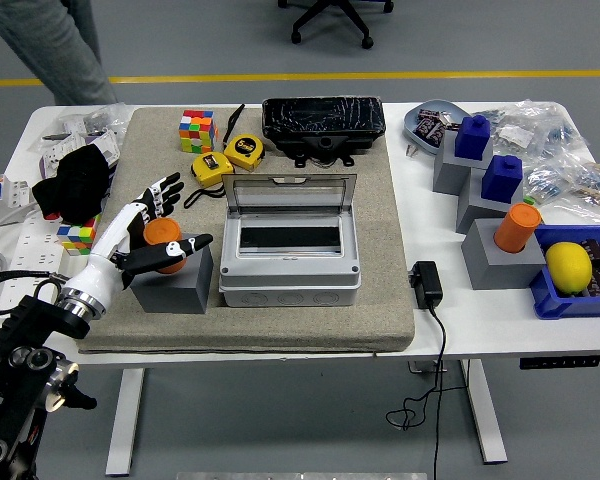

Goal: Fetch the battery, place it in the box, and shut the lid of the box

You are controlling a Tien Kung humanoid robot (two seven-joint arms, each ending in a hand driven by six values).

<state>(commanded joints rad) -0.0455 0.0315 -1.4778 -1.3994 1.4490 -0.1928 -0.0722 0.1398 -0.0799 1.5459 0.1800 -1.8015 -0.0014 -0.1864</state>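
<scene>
The orange cylindrical battery [162, 232] stands upright in a grey block [175, 285] at the left of the mat. My left hand [180, 215] comes in from the lower left and is open. Its thumb crosses the battery's front and its fingers [163, 192] spread behind it, not closed on it. Right of the block sits the grey box [290, 270], its clear lid [290, 190] standing open at the back. The right hand is out of view.
Behind the box are two yellow tape measures [230, 158], a cube puzzle [196, 130] and a black case [323, 122]. A second orange cylinder [520, 225], blue blocks and a lemon [568, 266] are at the right. A person's legs [50, 45] are at the far left.
</scene>
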